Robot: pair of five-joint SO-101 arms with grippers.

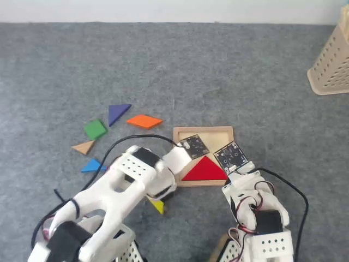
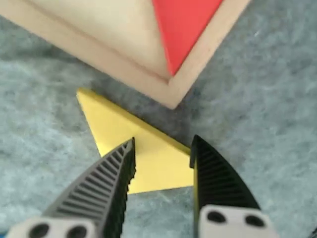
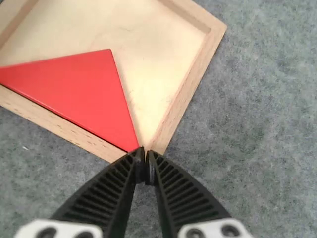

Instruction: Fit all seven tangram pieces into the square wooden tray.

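The square wooden tray [image 1: 185, 132] lies mid-table with a large red triangle [image 1: 204, 170] set in its near side. A yellow triangle [image 2: 133, 144] lies on the carpet just outside a tray corner [image 2: 170, 92]. My left gripper [image 2: 162, 148] hovers open over it, one finger on each side. In the high view the yellow triangle [image 1: 157, 206] peeks out from under the left arm. My right gripper [image 3: 144, 159] is shut and empty, its tips at the tray rim [image 3: 193, 84] beside the red triangle's [image 3: 74, 99] point.
Loose on the carpet left of the tray are a dark blue triangle [image 1: 117, 113], an orange parallelogram [image 1: 144, 121], a green square [image 1: 95, 129], a tan triangle [image 1: 83, 147] and a light blue triangle [image 1: 92, 166]. A white perforated basket [image 1: 332, 60] stands far right.
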